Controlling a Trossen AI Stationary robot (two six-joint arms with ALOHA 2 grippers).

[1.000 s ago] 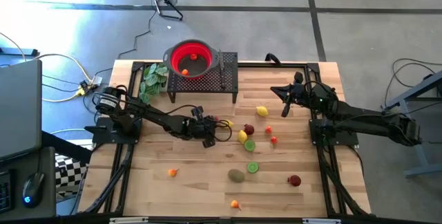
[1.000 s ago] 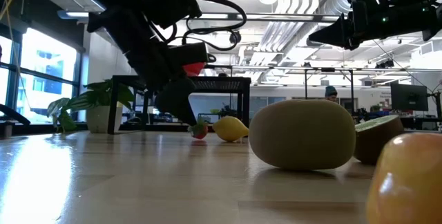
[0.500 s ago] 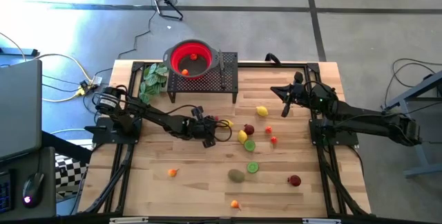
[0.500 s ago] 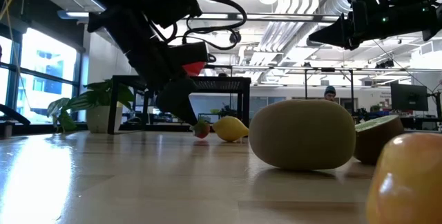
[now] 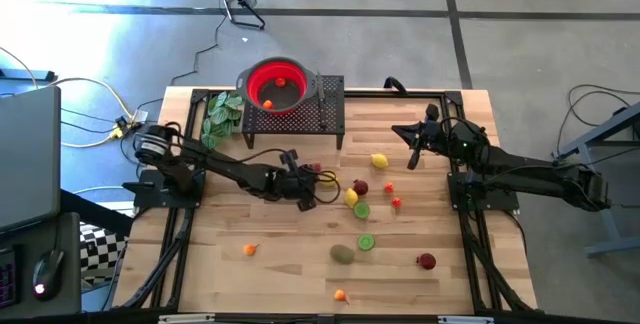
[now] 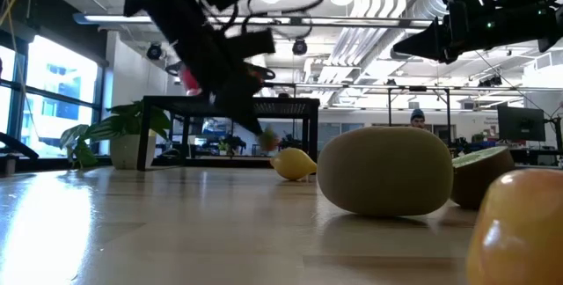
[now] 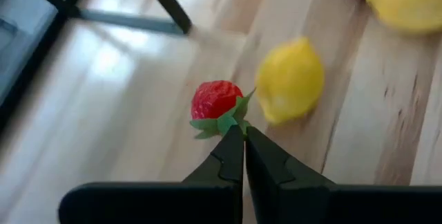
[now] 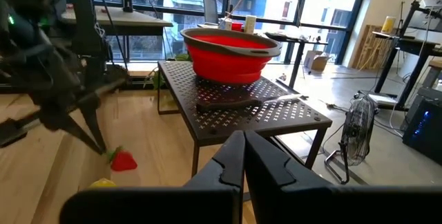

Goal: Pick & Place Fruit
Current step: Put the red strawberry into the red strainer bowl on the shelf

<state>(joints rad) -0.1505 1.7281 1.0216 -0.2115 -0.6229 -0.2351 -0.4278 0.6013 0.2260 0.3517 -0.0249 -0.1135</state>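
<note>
- Lifting now: left pincer [image 7: 243,135] has come up off the surface [image 5: 200,264] with a red strawberry [image 7: 215,99]; a moment ago, in the low view, the berry sat down at board level beside a lemon [image 6: 293,164], and now it hangs clear above it.
- Judgement: pick looks done, carry is the step in hand; the red colander [image 5: 277,84] on the black perforated stand [image 5: 330,114], far of centre, seems the likely drop point. It already holds a couple of small pieces.
- Left pincer: fingers pressed fully together, nipping only the green leafy cap of the strawberry; the red body sticks out past the tips. Thin hold, so a swing could shake it loose.
- High view puts this pincer [image 5: 318,175] near mid-surface, just left of a yellow lemon [image 5: 351,197] and a dark red fruit [image 5: 360,187].
- Right pincer [image 8: 243,141]: closed, holding nothing, parked high at the far right, facing the colander.
- Remaining fruit, scattered on the right and near parts: lemon [image 5: 379,161], kiwi halves [image 5: 361,210] and [image 5: 366,242], brown kiwi [image 5: 342,254], small orange pieces [image 5: 249,250] and [image 5: 340,294], dark red piece [image 5: 427,261].
- Green leafy bunch [image 5: 221,114] lies left of the stand, untouched.
</note>
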